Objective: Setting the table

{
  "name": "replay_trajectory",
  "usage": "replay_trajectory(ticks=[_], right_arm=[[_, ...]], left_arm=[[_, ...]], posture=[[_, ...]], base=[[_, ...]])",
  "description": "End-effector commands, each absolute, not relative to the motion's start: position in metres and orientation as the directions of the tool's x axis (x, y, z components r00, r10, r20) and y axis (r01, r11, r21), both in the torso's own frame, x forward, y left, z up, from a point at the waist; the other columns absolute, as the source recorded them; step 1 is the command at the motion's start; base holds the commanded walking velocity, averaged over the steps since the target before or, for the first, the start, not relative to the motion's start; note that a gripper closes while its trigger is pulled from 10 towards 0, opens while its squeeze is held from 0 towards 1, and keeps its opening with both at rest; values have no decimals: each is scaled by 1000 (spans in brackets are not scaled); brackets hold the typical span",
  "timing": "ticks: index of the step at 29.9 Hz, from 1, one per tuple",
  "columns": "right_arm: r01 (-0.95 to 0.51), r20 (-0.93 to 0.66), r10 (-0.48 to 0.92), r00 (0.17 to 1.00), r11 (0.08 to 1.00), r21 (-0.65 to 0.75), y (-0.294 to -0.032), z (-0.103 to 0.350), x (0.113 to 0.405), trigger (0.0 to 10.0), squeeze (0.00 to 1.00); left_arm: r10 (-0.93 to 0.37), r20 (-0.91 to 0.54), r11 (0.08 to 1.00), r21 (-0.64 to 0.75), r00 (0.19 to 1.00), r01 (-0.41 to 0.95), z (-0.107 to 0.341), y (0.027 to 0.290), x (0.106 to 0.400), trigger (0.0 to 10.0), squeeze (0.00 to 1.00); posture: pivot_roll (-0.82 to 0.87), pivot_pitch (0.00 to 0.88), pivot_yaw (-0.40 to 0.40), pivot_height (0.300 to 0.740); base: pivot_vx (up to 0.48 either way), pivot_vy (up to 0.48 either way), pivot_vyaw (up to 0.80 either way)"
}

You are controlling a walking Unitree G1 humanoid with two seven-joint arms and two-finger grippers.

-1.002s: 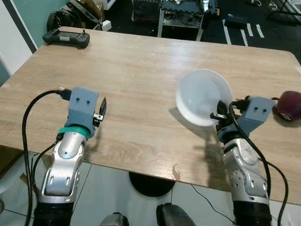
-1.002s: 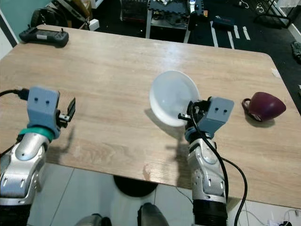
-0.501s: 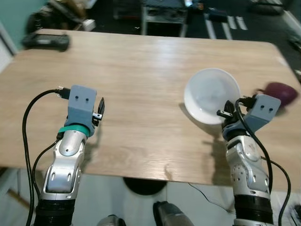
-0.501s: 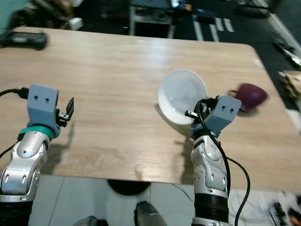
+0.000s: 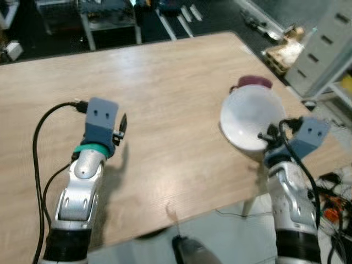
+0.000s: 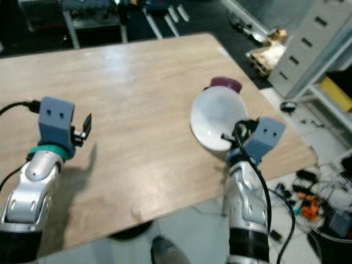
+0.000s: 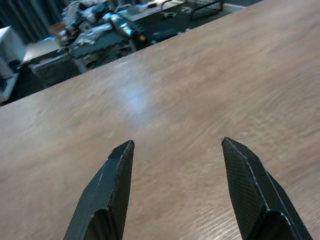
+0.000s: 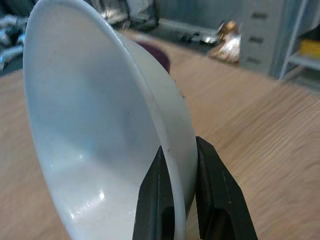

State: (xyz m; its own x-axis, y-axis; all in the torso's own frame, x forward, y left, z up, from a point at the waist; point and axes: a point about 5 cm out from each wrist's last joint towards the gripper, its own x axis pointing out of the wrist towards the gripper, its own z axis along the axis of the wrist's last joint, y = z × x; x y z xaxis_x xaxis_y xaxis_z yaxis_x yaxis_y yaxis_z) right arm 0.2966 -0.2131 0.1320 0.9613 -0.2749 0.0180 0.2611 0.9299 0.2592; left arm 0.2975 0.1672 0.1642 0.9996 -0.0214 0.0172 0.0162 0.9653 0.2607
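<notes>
A white bowl hangs tilted over the right side of the wooden table, its rim pinched by my right gripper, which is shut on it. The right wrist view shows the bowl edge-on between the two black fingers. A dark purple mug lies on the table just behind the bowl, partly hidden by it. My left gripper hovers low over the table's left part, open with nothing between its fingers.
The table's right corner and near edge lie close to my right arm. Past the corner stand grey drawers and a crumpled bag; cables lie on the floor. A dark rack stands beyond the far edge.
The camera has swung right and the whole view shifted left. The bowl stays held in my right gripper, now in front of the purple mug. The left gripper keeps its pose.
</notes>
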Motion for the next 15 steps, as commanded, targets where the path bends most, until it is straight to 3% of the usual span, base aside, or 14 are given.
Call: replay_trajectory(ticks=[1,15], right_arm=[[274,3,-285,959,926,258,-213,127,293,10000,0],[285,-2,-294,956,924,255,-213,125,294,10000,0]], left_arm=[[-16,-4,963,269,1000,16,159,170,296,10000,0],[-26,-3,962,274,1000,26,160,169,297,10000,0]], posture=[[-93,0,41,740],[-89,0,46,740]], base=[[0,0,-800],[0,0,-800]])
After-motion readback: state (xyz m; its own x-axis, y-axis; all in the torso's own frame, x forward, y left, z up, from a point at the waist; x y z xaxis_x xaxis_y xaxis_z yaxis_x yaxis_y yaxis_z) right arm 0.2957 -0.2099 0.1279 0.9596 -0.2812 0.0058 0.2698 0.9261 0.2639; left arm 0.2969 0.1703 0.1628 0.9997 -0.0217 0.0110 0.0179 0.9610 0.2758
